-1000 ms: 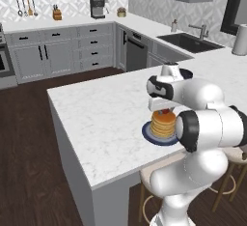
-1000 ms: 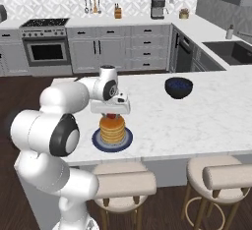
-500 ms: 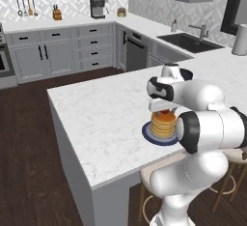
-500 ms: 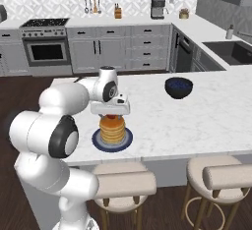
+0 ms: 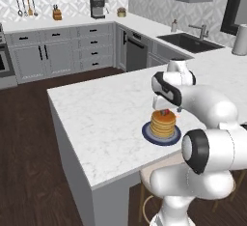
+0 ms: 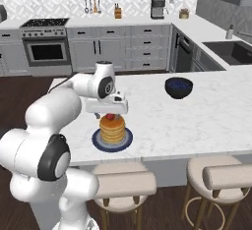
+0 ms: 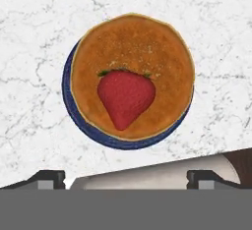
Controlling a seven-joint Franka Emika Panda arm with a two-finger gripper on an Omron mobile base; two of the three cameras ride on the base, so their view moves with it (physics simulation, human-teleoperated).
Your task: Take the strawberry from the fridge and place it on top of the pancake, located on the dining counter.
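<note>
You've got the strawberry (image 7: 126, 99) lying on top of the pancake (image 7: 133, 74), right there in the hand view: red berry flat on the top cake, green cap toward the top of that view, tip pointing down toward the fingertips (image 7: 48, 177). It sits a little off the stack's centre, nearer the lower left in that view, and nothing is touching it. The two dark fingertips stand wide apart at the bottom edge, one at either side, so your jaws are spread open and hold nothing.

Look at the left base view: the gripper (image 5: 166, 108) hangs just above the stack, and you can catch the small red spot of the strawberry (image 5: 164, 112) on the golden pancake (image 5: 163, 124). The stack stands on its dark blue plate (image 5: 150, 136), and the plate rests on the white marbled tabletop of the dining counter (image 5: 106, 119), close to the near edge.

From the right base view it's the same story: the gripper (image 6: 108, 111) is directly over the pancake (image 6: 112, 129), with the strawberry (image 6: 110, 117) showing red just beneath it, on top of the stack. The plate (image 6: 97, 143) rings the stack's base. A dark blue bowl (image 6: 178, 87) stands on the same tabletop (image 6: 197, 116), well apart from the stack, toward the sink side. Two round stools (image 6: 125, 185) are tucked under the near edge of the slab, below the plate and further along.
</note>
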